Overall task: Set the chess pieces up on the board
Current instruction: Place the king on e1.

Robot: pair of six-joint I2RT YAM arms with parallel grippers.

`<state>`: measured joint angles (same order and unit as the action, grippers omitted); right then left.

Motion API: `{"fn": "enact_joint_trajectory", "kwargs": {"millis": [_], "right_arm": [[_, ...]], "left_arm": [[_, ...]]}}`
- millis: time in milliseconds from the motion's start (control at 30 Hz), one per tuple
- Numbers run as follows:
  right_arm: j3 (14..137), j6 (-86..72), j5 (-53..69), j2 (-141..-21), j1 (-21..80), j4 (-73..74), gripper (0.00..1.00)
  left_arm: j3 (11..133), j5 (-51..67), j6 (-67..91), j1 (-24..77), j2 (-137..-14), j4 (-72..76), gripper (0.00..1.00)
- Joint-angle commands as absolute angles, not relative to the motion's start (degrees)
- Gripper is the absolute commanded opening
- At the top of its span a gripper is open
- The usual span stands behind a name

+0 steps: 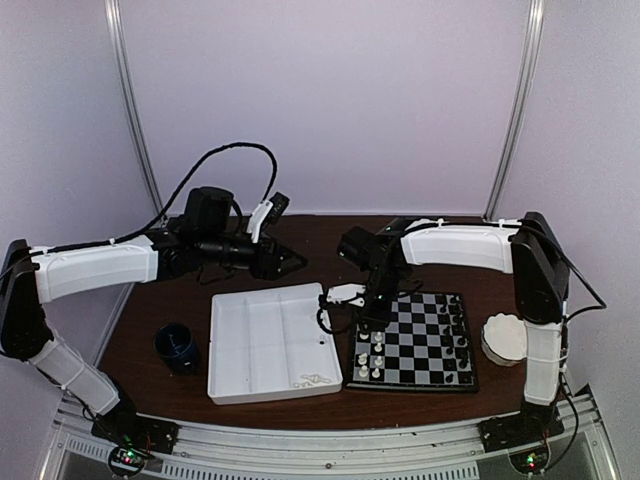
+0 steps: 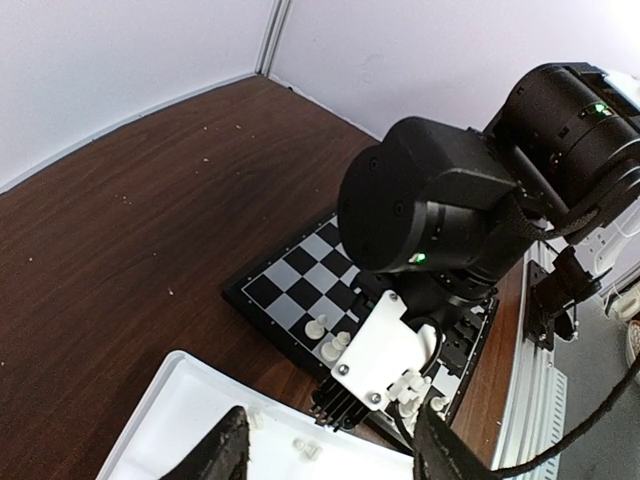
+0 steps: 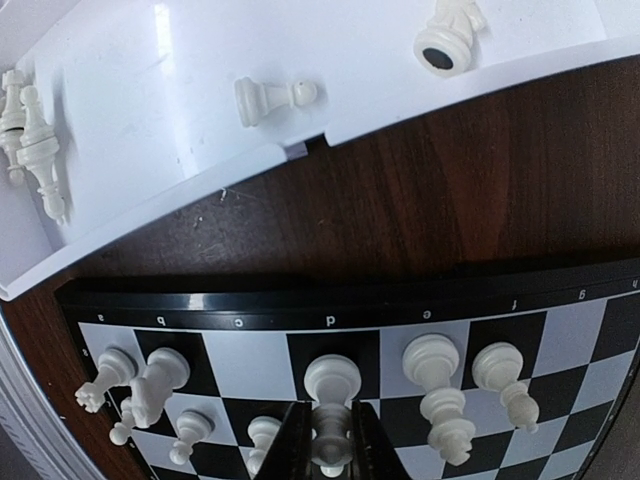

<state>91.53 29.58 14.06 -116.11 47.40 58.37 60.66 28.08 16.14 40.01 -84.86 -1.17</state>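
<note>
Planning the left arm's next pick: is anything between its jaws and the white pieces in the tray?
Nothing visible. The left gripper hangs open near the tray, white pieces in sight; the right gripper is alongside, over the board.

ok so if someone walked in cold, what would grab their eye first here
First, the right gripper, down over the left side of the board and shut on a white piece. Next, the white tray left of the board, with a few loose pieces lying in it. The left gripper hangs open in the air behind the tray.
</note>
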Motion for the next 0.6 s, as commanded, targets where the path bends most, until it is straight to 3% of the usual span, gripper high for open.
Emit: {"fn": "enact_joint_trajectory", "kwargs": {"millis": [0,167,567], "right_arm": [[92.86,28.96,12.75,-116.89,47.72,58.03,0.03],[92.55,29.00,12.67,-116.80,47.72,58.11,0.05],[92.55,28.24,12.32,-114.64,47.73,58.77,0.19]], "left_arm": [[62.91,29.31,15.56,39.99,-85.44,0.35,0.56],[63.02,29.62,15.56,39.99,-85.61,-1.27,0.56],[63.41,30.53,15.73,39.99,-86.24,-1.49,0.56]]}}
